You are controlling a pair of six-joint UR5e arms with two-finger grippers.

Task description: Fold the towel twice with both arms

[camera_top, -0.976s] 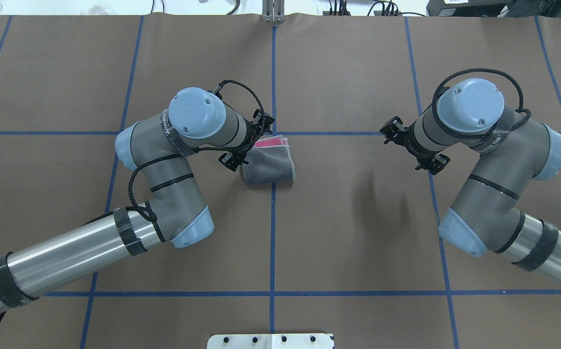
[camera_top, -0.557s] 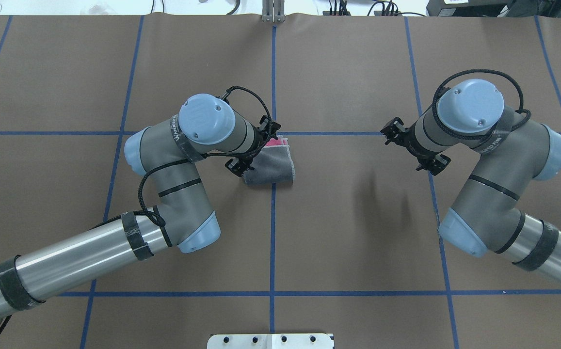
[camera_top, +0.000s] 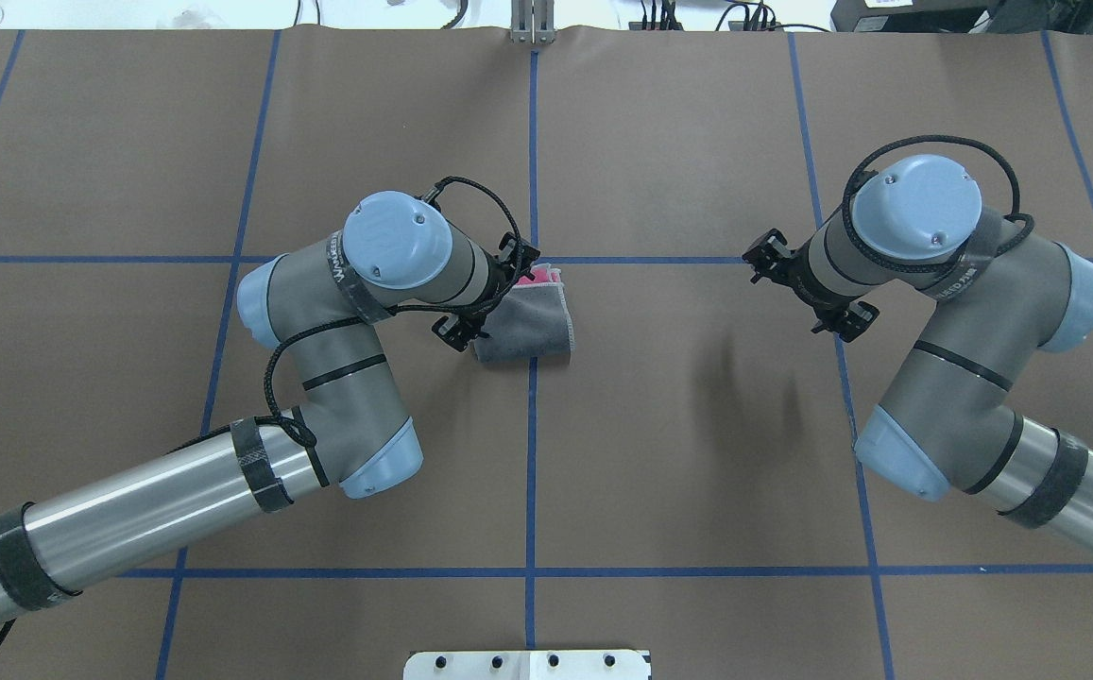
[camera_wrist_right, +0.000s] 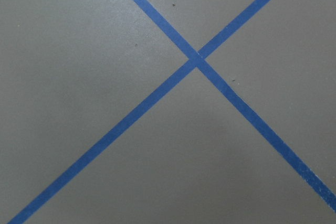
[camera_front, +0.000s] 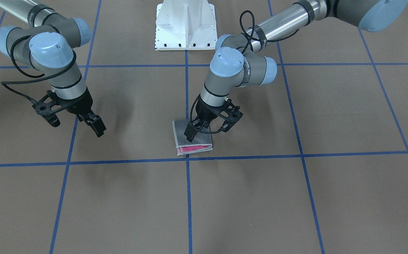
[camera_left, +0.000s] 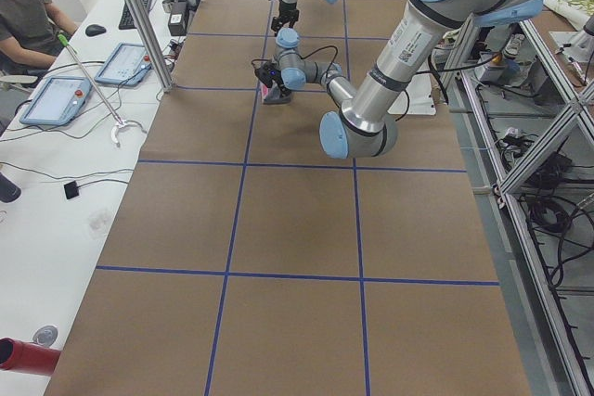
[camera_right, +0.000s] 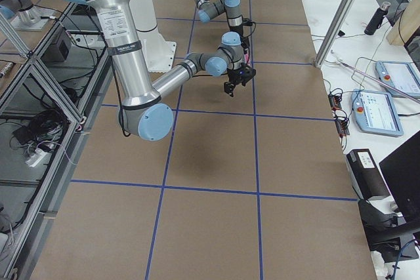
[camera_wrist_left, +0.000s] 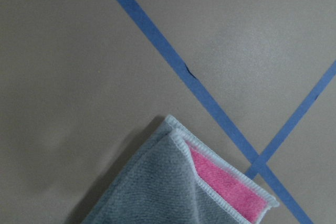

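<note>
While the towel (camera_front: 181, 132) lies twice-folded by the table's (camera_front: 295, 197) tape cross (camera_front: 187, 157), the left claw (camera_front: 207, 131) hangs spread over it, perhaps touching; right claw (camera_front: 76, 124) spread, well apart. Folding seems finished; next, lift clear.

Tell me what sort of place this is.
Probably a robotics lab workcell: the robot's left arm and right arm, a table gridded with blue tape, and teach pendants on a side bench.

One camera looks down from behind the robot's base (camera_top: 527, 664), another faces it steeply; both share the towel (camera_top: 535, 332). Side cameras look along the table (camera_left: 297, 220). Wrist cameras sit close, probably pointing down.
</note>
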